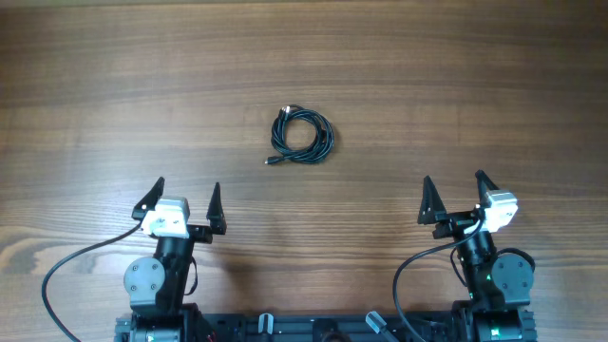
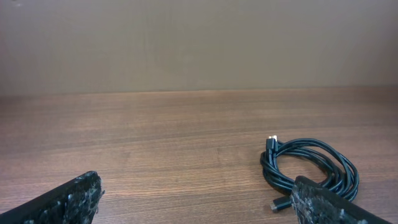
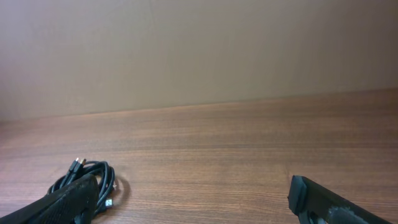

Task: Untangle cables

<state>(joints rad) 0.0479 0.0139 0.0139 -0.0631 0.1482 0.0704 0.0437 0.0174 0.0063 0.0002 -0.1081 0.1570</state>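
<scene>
The cables (image 1: 301, 136) lie as one small black coil with plug ends near the middle of the wooden table. The coil also shows at the lower right of the left wrist view (image 2: 309, 165) and at the lower left of the right wrist view (image 3: 93, 177). My left gripper (image 1: 184, 197) is open and empty, nearer the front edge and left of the coil. My right gripper (image 1: 454, 193) is open and empty, nearer the front edge and right of the coil. Neither gripper touches the cables.
The wooden table (image 1: 475, 85) spreads on all sides of the coil. Thick black arm cables (image 1: 71, 266) loop beside each arm base at the front edge. A plain wall stands behind the table's far edge (image 2: 186, 92).
</scene>
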